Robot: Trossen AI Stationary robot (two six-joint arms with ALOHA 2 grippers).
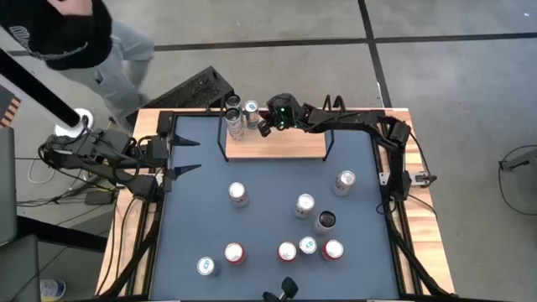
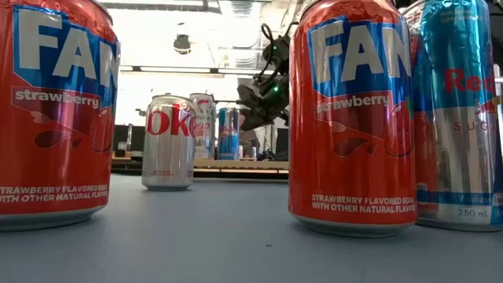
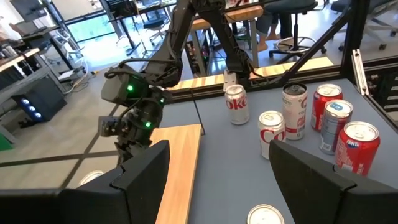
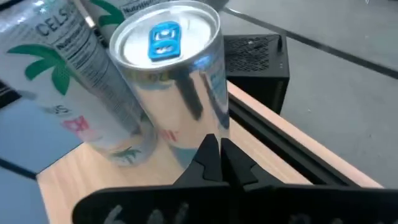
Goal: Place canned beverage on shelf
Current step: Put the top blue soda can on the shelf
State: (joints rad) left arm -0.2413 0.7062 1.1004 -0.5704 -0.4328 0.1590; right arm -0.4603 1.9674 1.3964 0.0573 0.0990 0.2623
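The shelf (image 1: 277, 144), a light-wood board with thin black uprights, stands at the table's far edge. At its left end a silver can with a blue tab (image 4: 168, 74) stands upright beside two tall white cans (image 4: 62, 68). My right gripper (image 4: 219, 152) is shut and empty, slanting down just to the right of the silver can (image 1: 250, 109). Over the table's left edge my left gripper (image 1: 186, 156) waits open with nothing between its fingers. Several more cans (image 1: 304, 205) stand on the blue table top. My right gripper's shut fingertips (image 4: 211, 146) stand right in front of the silver can's lower side wall (image 4: 186, 134). I cannot tell whether they touch it. The can stands upright on the shelf board.
The shelf board's middle and right part (image 3: 180, 155) is bare wood. Red, silver and blue cans (image 1: 287, 251) crowd the table's near half, two red ones (image 2: 354, 118) close to the low camera. A person (image 1: 75, 33) stands beyond the far left corner.
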